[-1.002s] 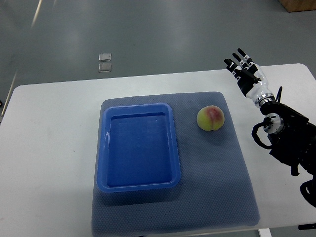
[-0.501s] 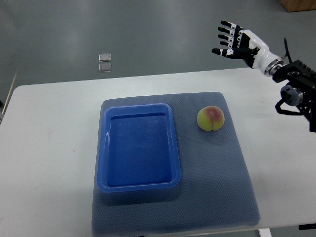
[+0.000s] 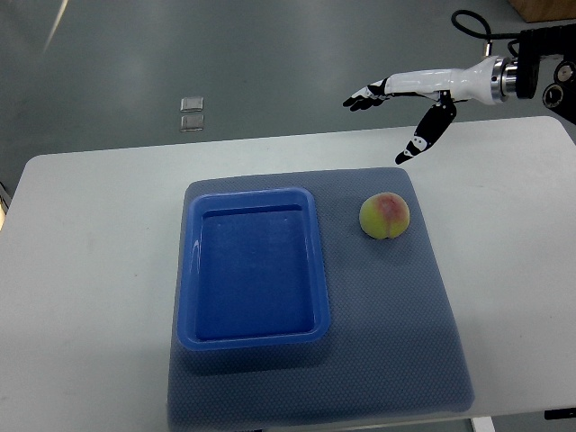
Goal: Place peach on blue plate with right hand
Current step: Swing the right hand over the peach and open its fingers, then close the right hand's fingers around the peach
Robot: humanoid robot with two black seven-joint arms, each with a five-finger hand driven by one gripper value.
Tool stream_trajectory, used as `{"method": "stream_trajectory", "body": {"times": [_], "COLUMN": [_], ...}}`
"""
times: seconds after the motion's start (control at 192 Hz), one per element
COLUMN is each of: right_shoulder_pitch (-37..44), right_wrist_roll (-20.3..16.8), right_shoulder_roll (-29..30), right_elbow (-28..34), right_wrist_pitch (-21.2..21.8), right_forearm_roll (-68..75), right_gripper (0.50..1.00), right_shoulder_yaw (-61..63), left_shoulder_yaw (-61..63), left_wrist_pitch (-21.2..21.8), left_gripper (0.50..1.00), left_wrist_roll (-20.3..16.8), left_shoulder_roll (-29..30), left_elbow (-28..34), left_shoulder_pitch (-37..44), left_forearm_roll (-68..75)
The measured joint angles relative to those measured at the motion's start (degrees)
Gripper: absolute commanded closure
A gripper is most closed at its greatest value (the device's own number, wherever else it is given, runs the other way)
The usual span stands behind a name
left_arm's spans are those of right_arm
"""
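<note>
Near the far right corner of the worktop (image 3: 90,234), seen from the top view, the right hand (image 3: 409,94) hovers with fingers (image 3: 362,97) released and spread, holding nothing. The peach (image 3: 384,216) sits on the grey mat (image 3: 396,342), just right of the empty blue plate (image 3: 189,270). Best lower the palm straight over the fruit, close gently around its sides, then lift clear of the plate's rim.
</note>
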Motion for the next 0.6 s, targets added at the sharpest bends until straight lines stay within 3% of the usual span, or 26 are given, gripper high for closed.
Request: {"method": "stream_trajectory", "body": {"times": [0.183, 0.6], "right_shoulder_pitch": [0.4, -7.6], "right_wrist_roll": [-0.5, -0.8], "right_shoulder_roll": [1.6, 3.7], "right_elbow": [2.7, 0.2], "right_wrist_pitch": [-1.3, -10.8], "right_forearm_roll": [-6.7, -7.6], "right_gripper": [0.570, 0.572], "right_shoulder_yaw": [-4.7, -9.5], "left_shoulder_yaw": [0.0, 0.0], "left_wrist_pitch": [0.0, 0.0], "left_gripper": [0.500, 0.500], "left_wrist_roll": [0.0, 0.0], "left_shoulder_roll": [0.0, 0.0], "left_elbow": [0.0, 0.0], "left_shoulder_pitch": [0.0, 0.0], "left_forearm_roll": [0.0, 0.0]}}
